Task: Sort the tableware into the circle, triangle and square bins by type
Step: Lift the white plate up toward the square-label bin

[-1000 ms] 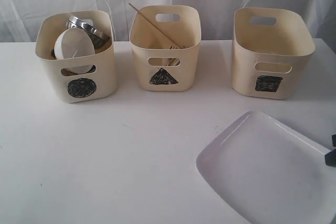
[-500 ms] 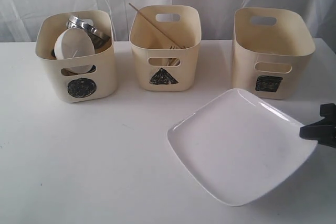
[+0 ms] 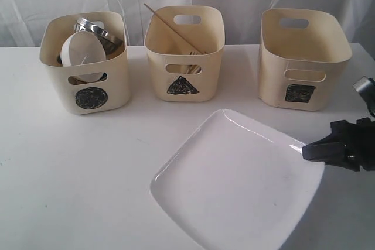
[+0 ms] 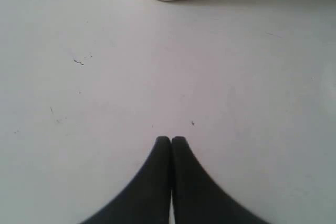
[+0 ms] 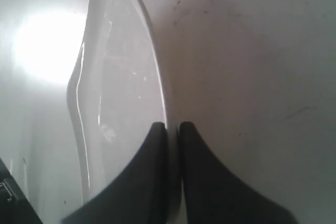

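Right gripper (image 3: 309, 150) pinches the rim of the white plate (image 3: 234, 182), just in front of the square bin (image 3: 304, 57) (tilted, apparently off the table (image 3: 88, 174)). Left gripper (image 4: 171, 139) pressed together, empty. Best: raise plate above bin rim, turn edge-down, lower without clipping the wall.

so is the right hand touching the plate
Touching. The right wrist view shows the right hand closed on the rim of the plate, which runs straight in between its jaws.
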